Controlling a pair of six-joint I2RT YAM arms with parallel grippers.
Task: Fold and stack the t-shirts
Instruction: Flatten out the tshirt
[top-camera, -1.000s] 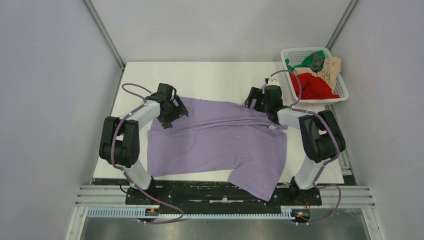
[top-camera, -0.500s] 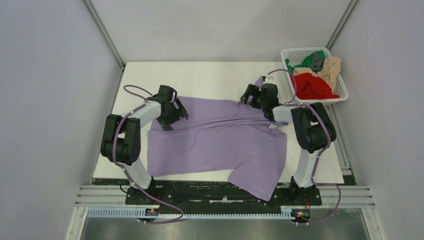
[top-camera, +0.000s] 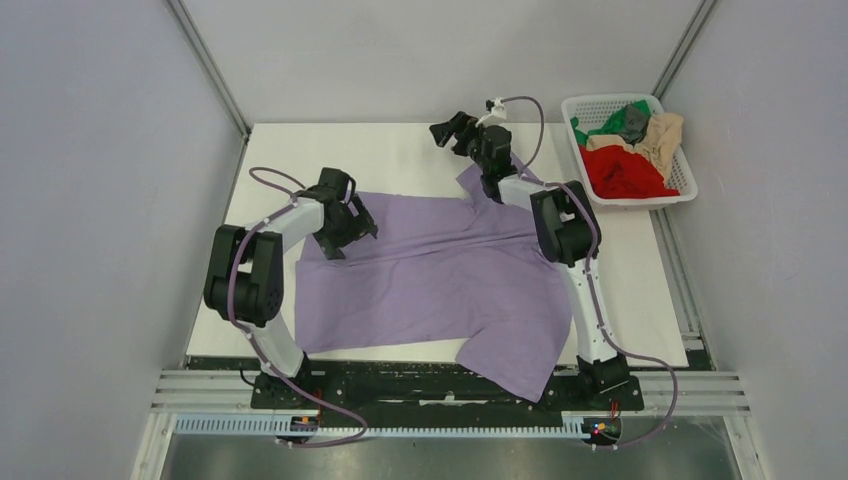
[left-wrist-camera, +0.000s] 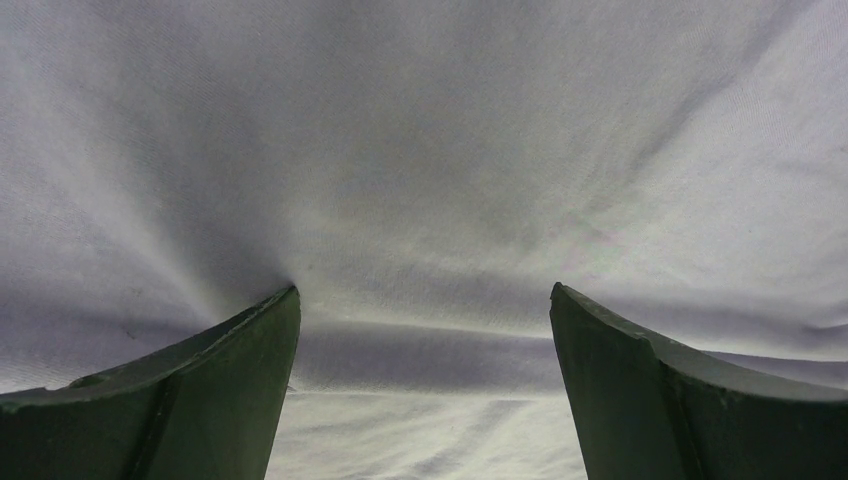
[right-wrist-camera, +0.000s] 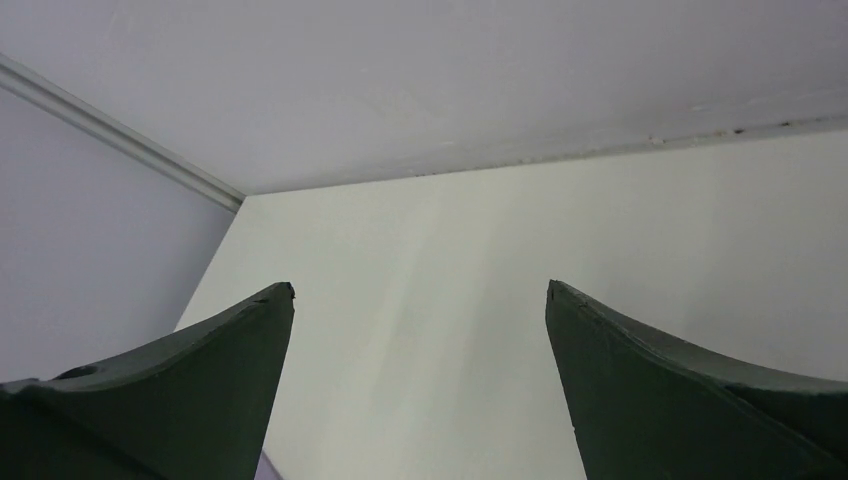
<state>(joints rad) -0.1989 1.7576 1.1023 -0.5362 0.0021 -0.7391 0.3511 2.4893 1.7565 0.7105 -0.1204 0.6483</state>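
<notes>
Left pincer (left-wrist-camera: 424, 300) wide, down on lavender t-shirt (top-camera: 430, 285); right pincer (top-camera: 447, 131) wide, arm outstretched far.

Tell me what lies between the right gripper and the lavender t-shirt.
Bare white table only; the top view shows the right gripper beyond the far edge of the lavender t-shirt.

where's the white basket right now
Top view: the basket sits at the far right corner of the table, right of the right gripper and beyond the purple shirt.
</notes>
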